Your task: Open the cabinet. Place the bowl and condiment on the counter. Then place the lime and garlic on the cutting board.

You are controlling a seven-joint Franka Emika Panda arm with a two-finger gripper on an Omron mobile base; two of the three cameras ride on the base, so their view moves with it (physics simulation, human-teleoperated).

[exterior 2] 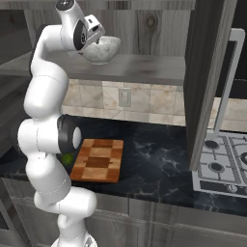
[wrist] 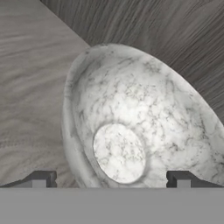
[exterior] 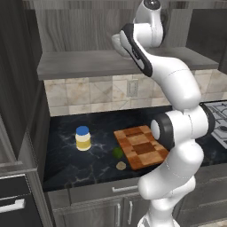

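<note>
The cabinet stands open; its dark door (exterior 2: 208,72) swings out at the right. On the cabinet's grey wooden shelf (exterior 2: 154,67) sits the white-grey speckled bowl (exterior 2: 103,50) (wrist: 135,118), partly behind my arm in the left base view (exterior: 115,44). My gripper (exterior 2: 96,34) (wrist: 110,181) is open at the bowl's near rim, fingertips (wrist: 40,179) wide apart and holding nothing. The blue-lidded condiment (exterior: 83,138) stands on the black marble counter (exterior: 80,164). Lime (exterior: 118,152) and garlic (exterior: 121,166) lie on the counter beside the checkered cutting board (exterior: 141,147) (exterior 2: 98,159).
A stove (exterior 2: 224,164) sits right of the counter, under the open door. A tiled wall with an outlet (exterior: 132,88) runs behind. A tall dark unit (exterior: 17,111) bounds the left side. Low cabinets (exterior: 115,208) lie under the counter.
</note>
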